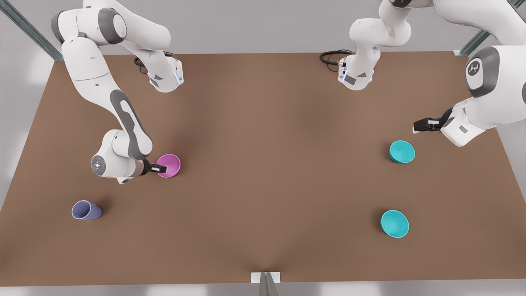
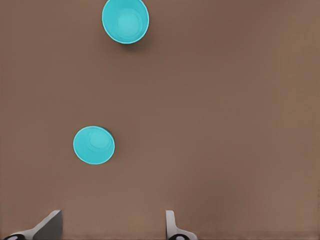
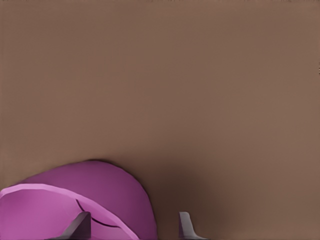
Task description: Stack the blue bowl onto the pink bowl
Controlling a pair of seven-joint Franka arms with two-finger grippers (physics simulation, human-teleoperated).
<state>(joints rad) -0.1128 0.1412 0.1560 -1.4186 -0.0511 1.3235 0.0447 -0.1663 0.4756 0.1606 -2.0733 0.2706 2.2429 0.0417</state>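
Standing toward the near-left corner of the brown tabletop, a single lavender tapered cup rests upright, mouth facing up. Farther in from that left edge sits the one pink bowl, smooth round plastic with a paler inside. The right gripper is at this bowl's rim; in the right wrist view its jaws stand apart, one finger over the pink bowl's inside and the other finger outside the wall, so the rim lies between them with nothing clamped.

Across the bare middle, two matching turquoise bowls stand upright by the right edge, well apart from the pink one. The blue bowl sits farther back; the second turquoise bowl sits nearer the front edge. Both are glossy, round and open upward. The left gripper hovers above the tabletop just beyond the blue bowl, toward the right edge, touching nothing. In the left wrist view its jaws are spread wide and empty, with the blue bowl nearer them and the second turquoise bowl beyond.
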